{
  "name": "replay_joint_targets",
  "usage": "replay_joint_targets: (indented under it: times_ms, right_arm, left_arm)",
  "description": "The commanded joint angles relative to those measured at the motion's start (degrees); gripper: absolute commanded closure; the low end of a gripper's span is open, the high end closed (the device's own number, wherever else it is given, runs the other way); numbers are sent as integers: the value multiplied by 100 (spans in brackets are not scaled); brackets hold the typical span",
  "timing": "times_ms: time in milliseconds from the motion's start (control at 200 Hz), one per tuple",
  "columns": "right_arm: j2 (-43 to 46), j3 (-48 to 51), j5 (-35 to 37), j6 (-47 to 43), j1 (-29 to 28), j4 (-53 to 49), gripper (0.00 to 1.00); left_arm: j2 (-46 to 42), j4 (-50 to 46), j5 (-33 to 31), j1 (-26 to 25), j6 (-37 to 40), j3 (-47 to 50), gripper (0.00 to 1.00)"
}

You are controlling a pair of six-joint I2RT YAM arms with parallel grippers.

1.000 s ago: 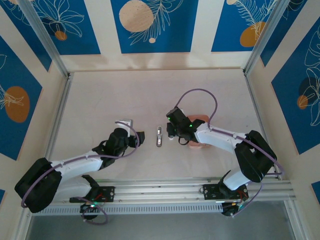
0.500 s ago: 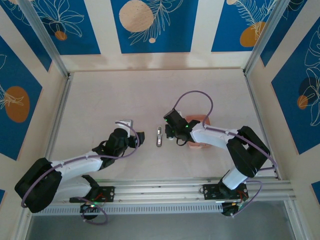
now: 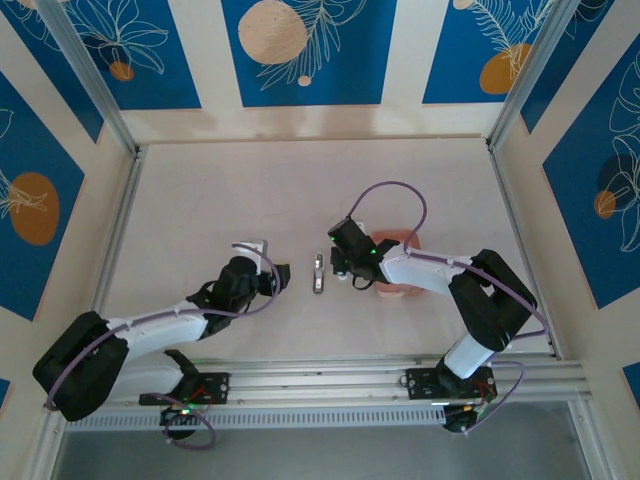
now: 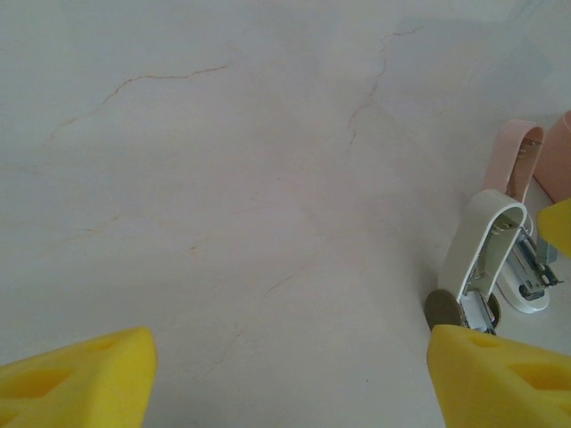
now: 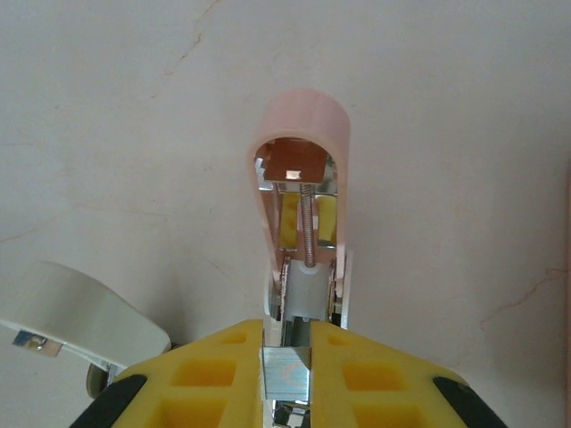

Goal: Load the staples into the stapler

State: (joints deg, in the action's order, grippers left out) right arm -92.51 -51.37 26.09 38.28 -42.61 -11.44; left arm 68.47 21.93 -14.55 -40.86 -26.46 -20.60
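staples [image 5: 285, 374] in gripper [image 5: 285, 355] at open stapler [image 5: 302, 134]

We count two arms, the left arm [image 3: 160, 325] and the right arm [image 3: 432, 272], both glossy white shells between bulky black joints. A thin purple cable [image 3: 395, 186] loops along each. Small green lights [image 3: 184, 401] glow at the bases by the table's near edge. The right gripper [image 5: 286, 332] has yellow plastic fingers [image 5: 214, 374] with moulded square pockets.

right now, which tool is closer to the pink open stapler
Right. The right tool sits just behind the pink open stapler, pinching a silvery metal piece in line with it; the left tool is beyond the white stapler.
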Motion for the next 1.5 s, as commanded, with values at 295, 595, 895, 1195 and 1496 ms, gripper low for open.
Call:
replay_joint_targets:
  times_ms: [295, 595, 895, 1195, 1496]
  right_arm:
    - [-65, 189, 56, 153, 26, 45, 82]
    - [-65, 230, -52, 131, -45, 75, 82]
    - [-55, 247, -19, 126, -88, -101, 82]
    - [-6, 267, -162, 224, -162, -249, 82]
    - [296, 185, -78, 336, -169, -402, 82]
  left_arm:
    - [219, 302, 94, 57, 55, 3, 21]
    - [264, 313, 154, 52, 93, -5, 21]
    - [281, 312, 173, 58, 106, -3, 21]
    - [426, 408, 284, 52, 88, -67, 21]
    - [531, 487, 363, 53, 71, -127, 21]
